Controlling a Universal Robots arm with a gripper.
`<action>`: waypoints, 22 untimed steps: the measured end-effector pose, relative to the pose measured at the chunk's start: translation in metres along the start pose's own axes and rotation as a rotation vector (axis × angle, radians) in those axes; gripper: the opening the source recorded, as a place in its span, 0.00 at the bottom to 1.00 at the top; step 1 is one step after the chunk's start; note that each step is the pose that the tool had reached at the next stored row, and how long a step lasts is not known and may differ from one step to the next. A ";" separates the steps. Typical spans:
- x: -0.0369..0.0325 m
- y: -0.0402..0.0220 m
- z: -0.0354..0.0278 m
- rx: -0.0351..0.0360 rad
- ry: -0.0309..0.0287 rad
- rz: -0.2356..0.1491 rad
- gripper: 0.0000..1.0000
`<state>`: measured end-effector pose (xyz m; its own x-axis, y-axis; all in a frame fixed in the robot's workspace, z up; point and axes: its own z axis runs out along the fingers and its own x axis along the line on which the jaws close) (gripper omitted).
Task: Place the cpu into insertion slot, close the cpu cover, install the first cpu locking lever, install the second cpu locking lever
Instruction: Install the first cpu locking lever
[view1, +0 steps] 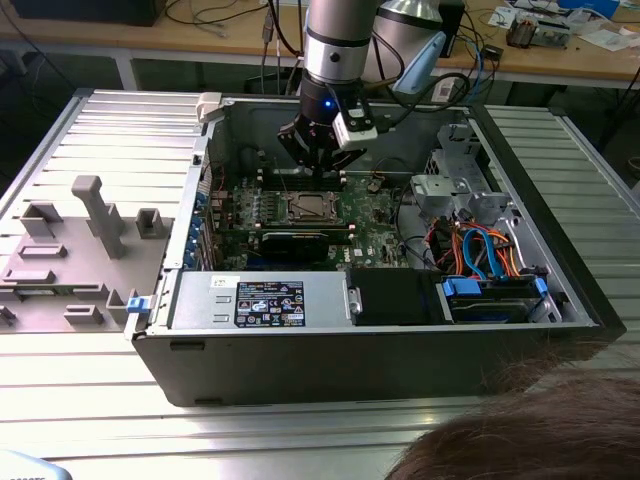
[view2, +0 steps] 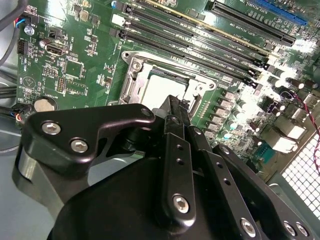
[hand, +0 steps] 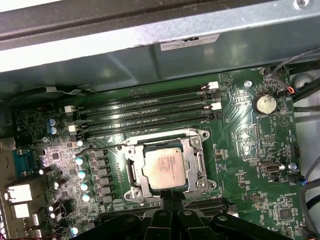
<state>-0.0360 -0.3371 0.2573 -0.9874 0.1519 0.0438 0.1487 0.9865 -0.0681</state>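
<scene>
Closest to the camera in both wrist views is the gripper, black fingers pressed together tip to tip with nothing between them. It's hanging just above the green board, not touching it as far as I can tell, tips at the edge of the insertion slot.

Just past the tips is the cpu. It's seated in the slot, lying flat, silvery top facing straight up at the gripper. It's near enough square that no long axis stands out, and its edges run parallel to the memory slots. The cpu cover lies flat around it, chip showing through the cut-out, frame's longer side running along those memory slots. A thin wire lever trails off one corner. I cannot tell whether it is latched.

Further on come four long black memory slots side by side, a coin battery off to one side, then the grey case wall.

In the exterior view the open case lies on a ribbed metal table, the arm dropping in from above.
</scene>
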 end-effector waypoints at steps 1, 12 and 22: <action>0.0000 0.0000 0.0000 0.0001 -0.0001 -0.001 0.11; 0.0000 0.0000 0.0000 0.0008 -0.0012 -0.017 0.11; 0.0000 0.0000 0.0000 0.0015 -0.0022 -0.033 0.11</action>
<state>-0.0361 -0.3371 0.2573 -0.9919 0.1192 0.0439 0.1160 0.9909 -0.0681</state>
